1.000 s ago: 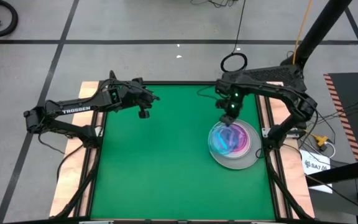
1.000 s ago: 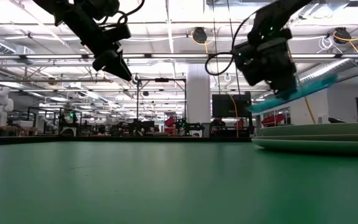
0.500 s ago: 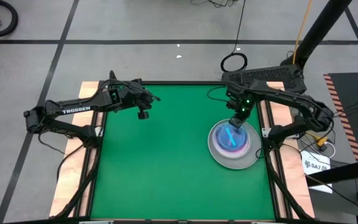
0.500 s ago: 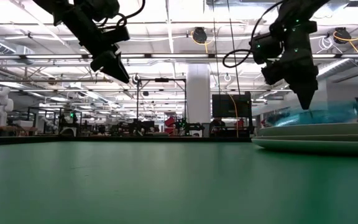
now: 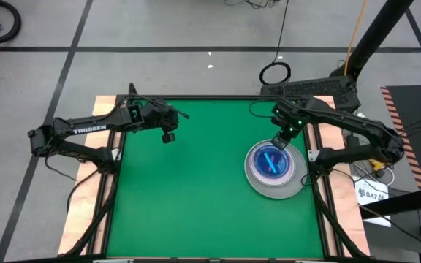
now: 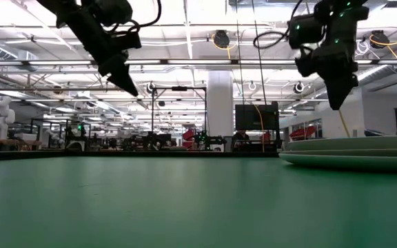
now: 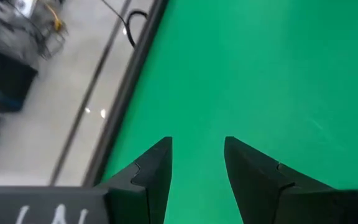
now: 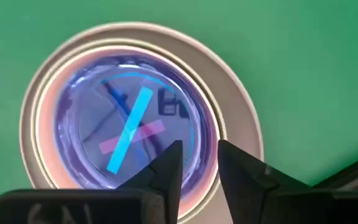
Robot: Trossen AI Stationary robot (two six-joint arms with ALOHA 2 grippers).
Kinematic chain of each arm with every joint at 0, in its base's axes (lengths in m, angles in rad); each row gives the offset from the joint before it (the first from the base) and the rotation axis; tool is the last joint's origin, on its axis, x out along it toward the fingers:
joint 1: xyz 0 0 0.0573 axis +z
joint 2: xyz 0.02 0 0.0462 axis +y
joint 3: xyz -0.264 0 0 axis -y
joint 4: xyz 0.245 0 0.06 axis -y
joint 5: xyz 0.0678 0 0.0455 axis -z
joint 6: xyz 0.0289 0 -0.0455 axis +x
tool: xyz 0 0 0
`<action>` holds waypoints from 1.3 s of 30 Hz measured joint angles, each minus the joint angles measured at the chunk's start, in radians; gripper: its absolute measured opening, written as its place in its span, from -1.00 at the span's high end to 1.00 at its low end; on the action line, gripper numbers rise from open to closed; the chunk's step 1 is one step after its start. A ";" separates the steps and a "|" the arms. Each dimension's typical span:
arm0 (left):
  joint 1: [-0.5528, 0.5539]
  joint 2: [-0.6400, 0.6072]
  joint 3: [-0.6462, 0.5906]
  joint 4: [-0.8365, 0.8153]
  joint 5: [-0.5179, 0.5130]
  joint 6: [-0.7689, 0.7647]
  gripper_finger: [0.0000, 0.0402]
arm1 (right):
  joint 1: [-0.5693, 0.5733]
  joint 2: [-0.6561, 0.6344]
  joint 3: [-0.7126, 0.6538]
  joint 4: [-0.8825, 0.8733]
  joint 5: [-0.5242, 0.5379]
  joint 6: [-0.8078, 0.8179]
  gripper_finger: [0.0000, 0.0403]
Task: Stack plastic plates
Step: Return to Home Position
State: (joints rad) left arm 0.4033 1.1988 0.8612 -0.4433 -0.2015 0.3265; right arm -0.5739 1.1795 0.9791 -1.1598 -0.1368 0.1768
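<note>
Item: plastic plates (image 5: 272, 166), one stack, right side of green table (image 5: 196, 190), blue uppermost. Likely light, stiff, slippery (best pinched at a rim). Above it, right gripper (image 5: 278, 142), fingers slightly apart, empty; left gripper (image 5: 169, 136) aloft, fingers apart.

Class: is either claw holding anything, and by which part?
Nothing is held: the right claw hangs open above the plate stack, the left claw open over the table.
</note>
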 joint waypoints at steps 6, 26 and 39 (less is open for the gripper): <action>-0.056 0.000 0.000 -0.124 0.014 -0.236 0.23 | 0.104 -0.135 -0.033 0.073 0.006 0.094 0.52; -0.643 0.000 0.000 -0.193 -0.217 -0.518 0.23 | 0.852 -0.248 -0.356 0.609 0.006 0.586 0.70; -0.801 -0.070 -0.020 -0.096 -0.273 -0.387 0.23 | 1.095 0.014 -0.356 0.854 0.023 0.761 0.86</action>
State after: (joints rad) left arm -0.3977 1.1287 0.8408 -0.5394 -0.4740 -0.0609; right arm 0.5210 1.1934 0.6235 -0.3059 -0.1135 0.9379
